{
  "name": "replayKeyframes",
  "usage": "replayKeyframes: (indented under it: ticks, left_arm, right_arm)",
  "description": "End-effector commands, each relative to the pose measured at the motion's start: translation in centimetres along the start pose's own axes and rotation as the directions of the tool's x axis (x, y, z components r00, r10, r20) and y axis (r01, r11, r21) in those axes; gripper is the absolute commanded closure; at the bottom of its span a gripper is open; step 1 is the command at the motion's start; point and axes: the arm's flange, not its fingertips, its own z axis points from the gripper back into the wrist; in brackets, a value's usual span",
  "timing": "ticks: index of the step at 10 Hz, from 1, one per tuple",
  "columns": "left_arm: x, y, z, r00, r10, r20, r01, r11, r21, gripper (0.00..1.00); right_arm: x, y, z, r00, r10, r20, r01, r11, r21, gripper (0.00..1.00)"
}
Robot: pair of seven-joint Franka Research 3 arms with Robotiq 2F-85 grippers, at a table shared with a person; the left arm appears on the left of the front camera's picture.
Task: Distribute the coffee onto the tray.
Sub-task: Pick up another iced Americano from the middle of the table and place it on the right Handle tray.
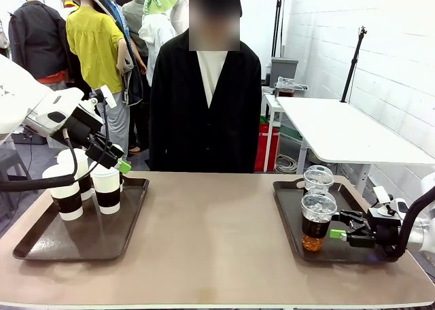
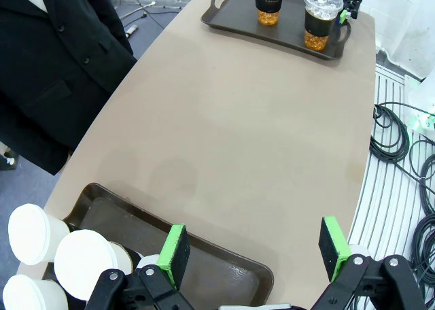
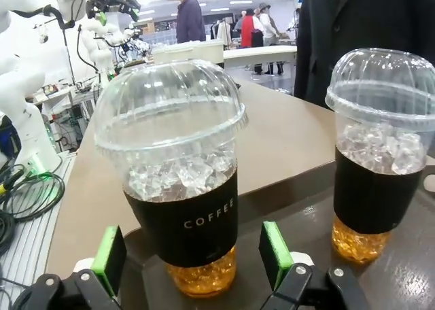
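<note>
Hovering above the left tray (image 1: 41, 245) on the counter (image 1: 211, 235): left gripper (image 1: 112, 157), jaws spread wide and holding nothing, green pads (image 2: 175, 252) framing bare tray edge in the left wrist view. Standing on that tray: four white lidded paper cups (image 1: 107, 187) with dark sleeves, bunched close at the far-left corner. Standing across the counter's far side: a person in a black jacket (image 1: 180, 106), hands out of sight. Resting on the right tray (image 1: 285, 215): two iced coffees under clear domes, the near iced cup (image 1: 317, 221) just in front of the far iced cup (image 1: 318, 179). Approaching the near one low from the right: right gripper (image 1: 346, 235), fully open and empty, pads either side of the sleeve printed COFFEE but not yet touching. Likely best: sliding in level until the sleeve sits centred between the pads, closing gently on the sleeve rather than the soft plastic, lifting straight up and avoiding bumping the neighbour.
</note>
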Motion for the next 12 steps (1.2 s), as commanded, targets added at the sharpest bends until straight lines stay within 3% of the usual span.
replayKeyframes:
  ticks: [1,12]
  left_arm:
    - [-0.23,0.24,-0.12,1.000,-0.013,0.023,0.014,1.000,-0.017,0.00]
    - [-0.23,0.24,-0.12,1.000,-0.013,0.023,0.014,1.000,-0.017,0.00]
  right_arm:
    - [-0.08,-0.05,-0.14,1.000,0.000,0.006,0.000,1.000,0.008,0.00]
    - [-0.08,-0.05,-0.14,1.000,0.000,0.006,0.000,1.000,0.008,0.00]
